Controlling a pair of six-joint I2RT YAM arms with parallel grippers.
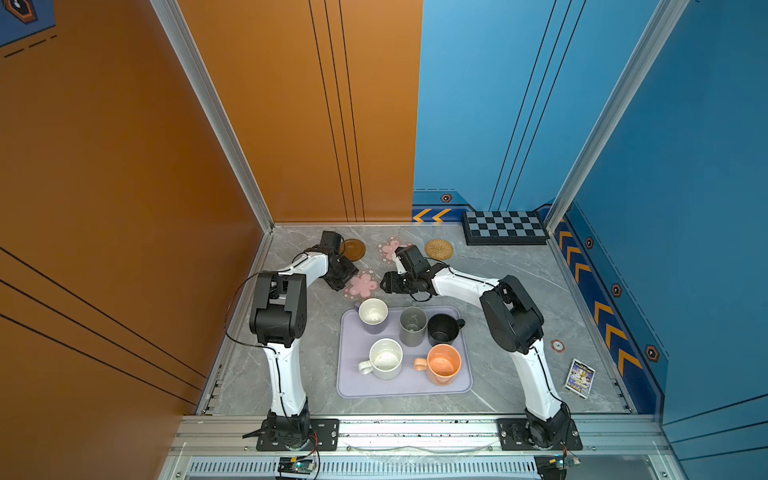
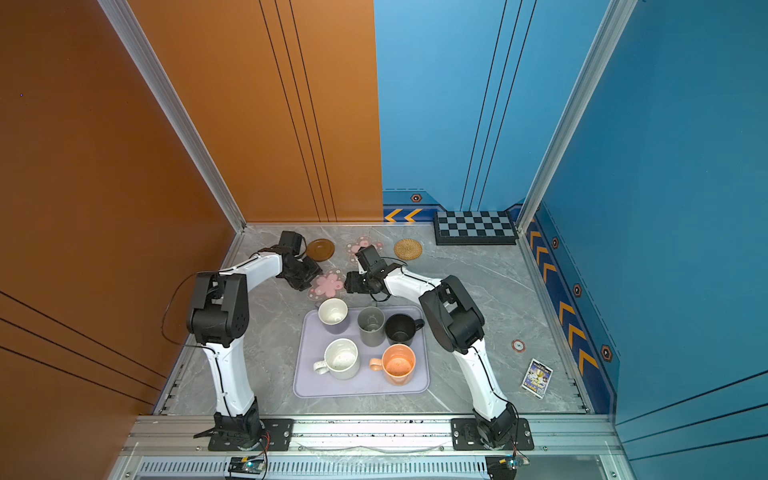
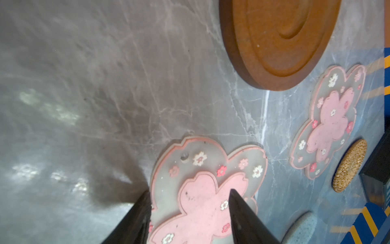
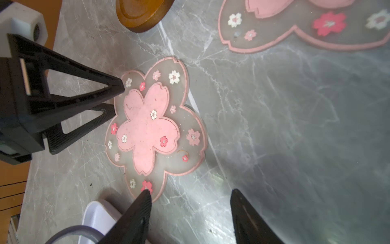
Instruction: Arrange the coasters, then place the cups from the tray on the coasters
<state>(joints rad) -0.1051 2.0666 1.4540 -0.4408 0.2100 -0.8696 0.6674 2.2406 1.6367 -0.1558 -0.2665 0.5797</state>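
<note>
One pink flower coaster (image 4: 147, 126), translucent rim dotted with blossoms, both arms' jaws spread, nothing pinched.

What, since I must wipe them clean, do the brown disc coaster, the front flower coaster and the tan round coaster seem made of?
Brown disc coaster: looks like wood, smooth matte finish, concentric turned grooves.
Front flower coaster: probably silicone or soft PVC; translucent base, raised matte pink layer.
Tan round coaster: likely woven rattan or straw; coarse coiled weave.
</note>
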